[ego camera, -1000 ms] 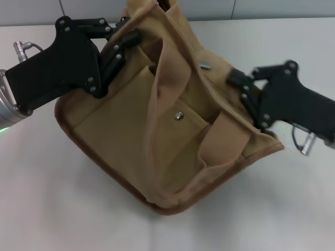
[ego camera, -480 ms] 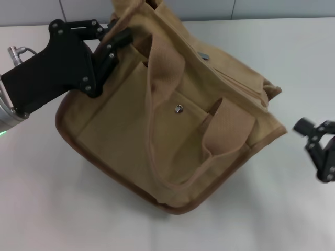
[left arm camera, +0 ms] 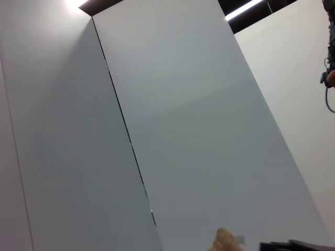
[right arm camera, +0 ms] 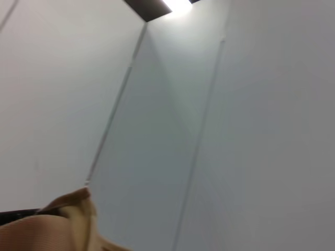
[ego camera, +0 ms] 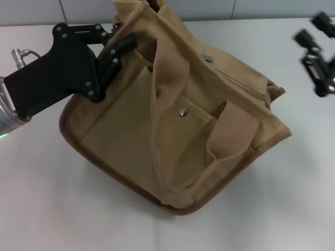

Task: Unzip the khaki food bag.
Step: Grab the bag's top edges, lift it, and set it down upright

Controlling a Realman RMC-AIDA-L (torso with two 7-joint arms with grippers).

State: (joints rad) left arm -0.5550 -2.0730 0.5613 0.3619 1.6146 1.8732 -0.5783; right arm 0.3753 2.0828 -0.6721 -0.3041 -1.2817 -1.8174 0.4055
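The khaki food bag lies tilted on the white table, with its front pocket and metal snap facing up. One webbing handle arches over the front. A silver zipper pull shows on the top edge. My left gripper is at the bag's upper left corner and shut on the fabric there. My right gripper is open and empty, well clear of the bag at the far right. A scrap of the bag shows in the left wrist view and in the right wrist view.
The white table stretches around the bag. A grey wall runs behind its far edge. Both wrist views show mostly grey wall panels.
My right gripper has let go of the bag's right end and moved off right, then up to the far right. The bag's right side has dropped and spread. The left gripper still holds.
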